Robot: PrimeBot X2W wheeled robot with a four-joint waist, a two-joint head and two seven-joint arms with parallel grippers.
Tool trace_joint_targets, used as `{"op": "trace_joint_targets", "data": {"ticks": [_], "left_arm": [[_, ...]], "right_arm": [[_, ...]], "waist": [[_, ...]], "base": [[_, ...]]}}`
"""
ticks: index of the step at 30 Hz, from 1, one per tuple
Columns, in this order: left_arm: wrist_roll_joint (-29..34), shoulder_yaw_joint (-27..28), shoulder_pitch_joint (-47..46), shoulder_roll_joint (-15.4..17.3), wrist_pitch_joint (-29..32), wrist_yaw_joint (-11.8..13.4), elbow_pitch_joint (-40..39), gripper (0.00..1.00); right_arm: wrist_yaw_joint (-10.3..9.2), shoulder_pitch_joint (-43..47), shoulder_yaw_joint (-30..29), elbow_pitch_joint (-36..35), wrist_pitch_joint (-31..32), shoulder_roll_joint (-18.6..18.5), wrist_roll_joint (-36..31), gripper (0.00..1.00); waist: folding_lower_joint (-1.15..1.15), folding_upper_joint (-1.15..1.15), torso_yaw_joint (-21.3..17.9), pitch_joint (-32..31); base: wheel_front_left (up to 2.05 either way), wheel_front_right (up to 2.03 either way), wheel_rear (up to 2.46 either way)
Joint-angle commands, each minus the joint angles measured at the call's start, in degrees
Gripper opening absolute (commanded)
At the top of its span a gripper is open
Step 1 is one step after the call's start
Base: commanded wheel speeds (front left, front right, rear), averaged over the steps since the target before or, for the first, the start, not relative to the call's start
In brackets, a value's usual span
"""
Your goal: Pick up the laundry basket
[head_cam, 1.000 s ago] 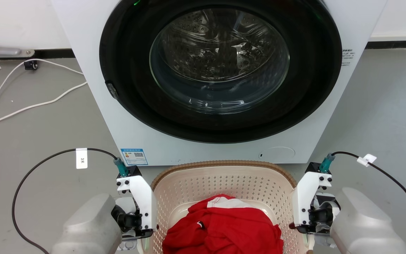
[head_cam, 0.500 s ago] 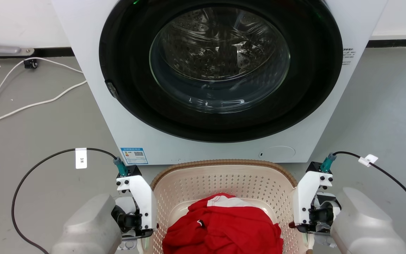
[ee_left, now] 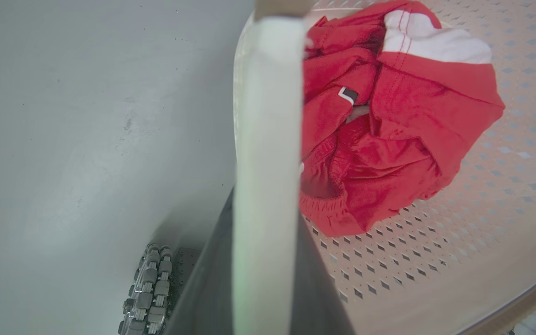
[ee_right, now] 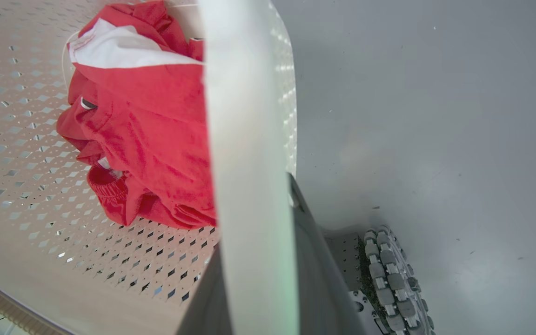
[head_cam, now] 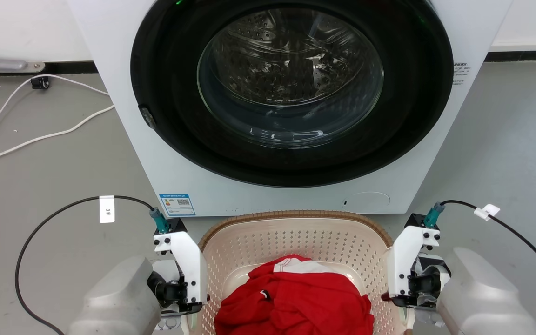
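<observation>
Your head camera sits high and looks forward and down: the washing machine (head_cam: 291, 93) takes the upper frame, and the laundry basket (head_cam: 296, 232) lies near the bottom edge. Your two wrist cameras ride very close, one over the left handle (ee_left: 268, 139), one over the right handle (ee_right: 249, 139), each looking steeply down past it to the grey floor (ee_left: 63, 116). All three views share the red garment (head_cam: 296, 302) and the basket's perforated inside.
</observation>
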Motion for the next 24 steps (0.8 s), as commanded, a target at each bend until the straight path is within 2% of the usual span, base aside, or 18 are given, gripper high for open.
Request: {"op": "trace_joint_targets", "data": {"ticks": [1,24], "left_arm": [[-0.6,0.0,0.1,-0.3,-0.6,-0.3,-0.2,0.0],[-1.8,-1.0,0.2,-0.4,-1.1,-0.3,-0.1,0.0]], "right_arm": [[0.3,0.6,-0.3,-0.2,0.3,0.6,0.5,0.0],[0.31,0.9,-0.1,-0.2,0.1,0.6,1.2,0.0]], "waist": [[0.0,0.0,0.0,0.0],[0.0,0.0,0.2,0.1]], "base": [[0.0,0.0,0.0],[0.0,0.0,0.0]]}}
